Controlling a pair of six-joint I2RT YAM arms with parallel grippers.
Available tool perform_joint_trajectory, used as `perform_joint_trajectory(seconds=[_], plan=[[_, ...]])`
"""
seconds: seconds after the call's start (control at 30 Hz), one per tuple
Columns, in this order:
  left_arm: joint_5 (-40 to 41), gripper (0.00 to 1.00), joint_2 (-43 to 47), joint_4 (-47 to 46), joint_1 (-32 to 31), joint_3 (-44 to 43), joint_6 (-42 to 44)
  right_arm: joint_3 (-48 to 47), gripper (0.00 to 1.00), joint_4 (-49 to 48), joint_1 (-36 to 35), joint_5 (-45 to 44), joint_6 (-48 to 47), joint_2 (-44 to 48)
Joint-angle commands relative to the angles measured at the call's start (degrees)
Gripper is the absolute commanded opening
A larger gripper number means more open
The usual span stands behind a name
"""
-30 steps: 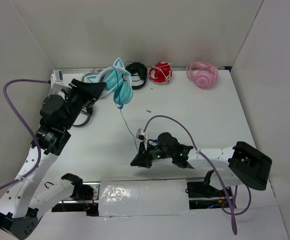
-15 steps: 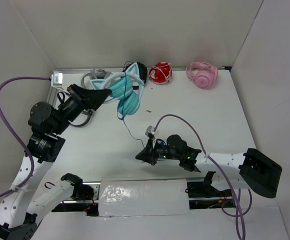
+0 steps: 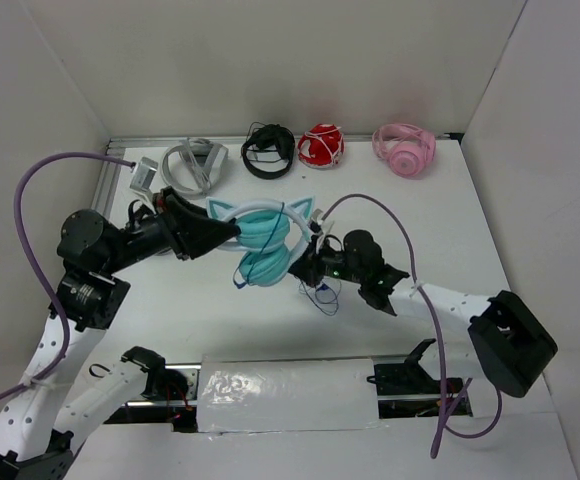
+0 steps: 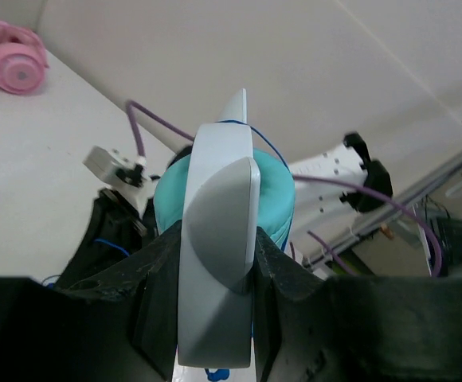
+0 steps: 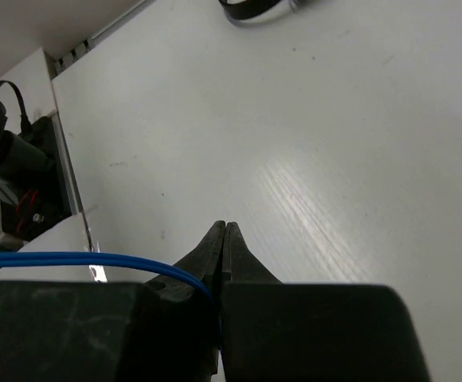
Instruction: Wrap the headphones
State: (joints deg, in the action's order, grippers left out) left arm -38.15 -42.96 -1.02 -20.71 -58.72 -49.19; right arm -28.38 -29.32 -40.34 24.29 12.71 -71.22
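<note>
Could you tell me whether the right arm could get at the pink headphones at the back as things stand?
Probably not yet: the right gripper is shut on the blue cable, so it is busy, though nothing stands between it and the pink headphones.

A flat white counter (image 3: pixel 430 230) carries four sets of headphones in a row along its far edge, each apart from the next. From left to right they are a pale grey pair (image 3: pixel 195 165), a black pair (image 3: pixel 270 150), a red pair with white markings (image 3: pixel 320 146) and a pink pair (image 3: pixel 404 149).
</note>
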Motion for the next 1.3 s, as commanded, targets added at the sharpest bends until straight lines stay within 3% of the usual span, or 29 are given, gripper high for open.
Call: perform_joint_trajectory(seconds=[0.0, 0.23, 0.37, 0.5, 0.67, 0.9, 1.1, 1.27], plan=[[-11.0, 0.00, -0.1, -8.3, 0.1, -1.0, 1.7, -6.3, 0.00, 4.3, 0.1, 4.4, -4.3, -2.3], [-23.6, 0.00, -4.1, -13.7, 0.2, 2.0, -1.1, -13.2, 0.00, 2.9, 0.1, 9.0, -5.4, -6.5], [-26.8, 0.00, -7.2, -6.8, 0.4, -0.7, 3.4, -17.8, 0.00, 10.8, 1.6, 3.9, -6.9, -5.7], [-17.7, 0.00, -7.7, 6.8, 0.4, -1.6, 11.5, -20.2, 0.00, 16.8, 4.5, -5.1, -7.0, -1.2], [-11.5, 0.00, -5.3, 12.2, 0.4, 2.6, 15.1, -27.1, 0.00, 28.3, 9.0, -12.6, -7.0, 3.7], [-8.4, 0.00, -7.0, 13.4, 0.5, 6.1, 17.2, -36.2, 0.05, 41.2, 9.1, -11.7, -9.9, 7.0], [-3.9, 0.00, -10.7, 12.7, 0.5, 7.6, 17.7, -36.6, 0.09, 45.2, 6.9, -13.2, -12.0, 9.5], [6.7, 0.00, -14.6, 15.4, 0.4, 5.0, 15.6, -39.1, 0.05, 50.8, 3.6, -16.2, -10.3, 9.8]])
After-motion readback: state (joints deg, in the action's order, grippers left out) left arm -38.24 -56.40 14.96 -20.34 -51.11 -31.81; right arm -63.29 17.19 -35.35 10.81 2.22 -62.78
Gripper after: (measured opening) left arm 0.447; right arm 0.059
